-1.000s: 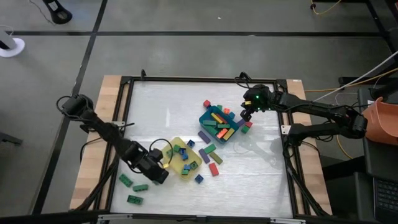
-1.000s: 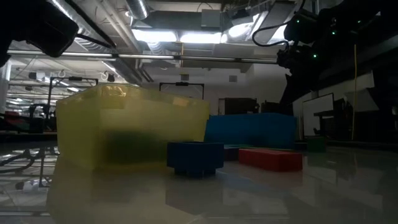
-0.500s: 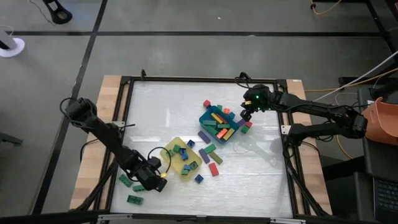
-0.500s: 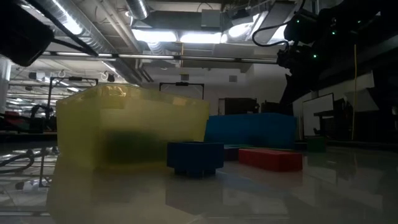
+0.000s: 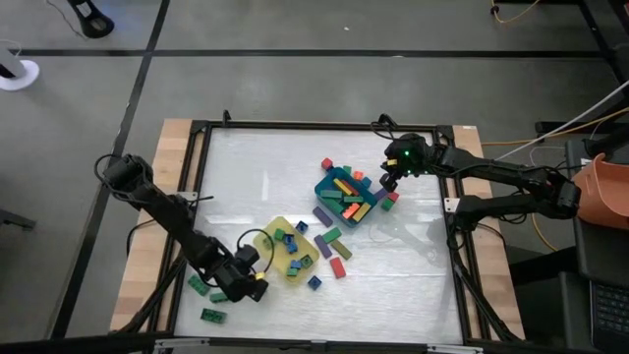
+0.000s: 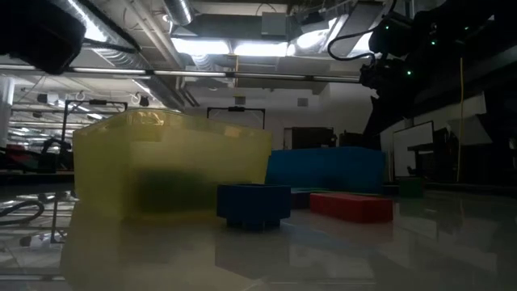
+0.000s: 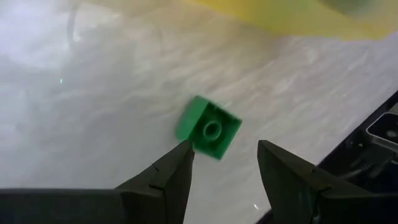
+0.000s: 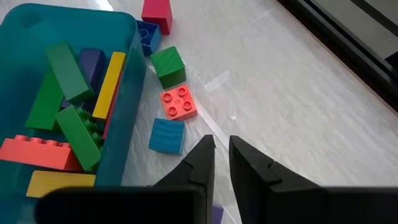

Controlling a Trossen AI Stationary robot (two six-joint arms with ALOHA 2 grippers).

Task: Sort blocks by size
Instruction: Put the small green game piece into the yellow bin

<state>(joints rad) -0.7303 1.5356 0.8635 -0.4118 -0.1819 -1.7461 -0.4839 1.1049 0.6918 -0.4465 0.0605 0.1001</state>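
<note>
sorting partly done, strays left at two spots

long plastic bricks fill the teal-blue plastic tray [image 5: 332, 197] mid-counter; short cubes sit in the flat yellow plastic tray [image 5: 267, 234] nearer the front edge. strays remain between the trays, by the teal tray's right side, and at the front-left corner. left gripper [image 7: 222, 158], jaws wide, hovers over a small green cube [image 7: 209, 127] there, black frame rail close. right gripper [image 8: 221, 149], jaws narrow and empty, waits above the right-side strays, open counter beyond.

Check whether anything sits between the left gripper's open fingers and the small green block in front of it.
Nothing visible does. The left gripper is open, and the green block lies on bare table just past its fingertips, apart from the yellow tray.
</note>
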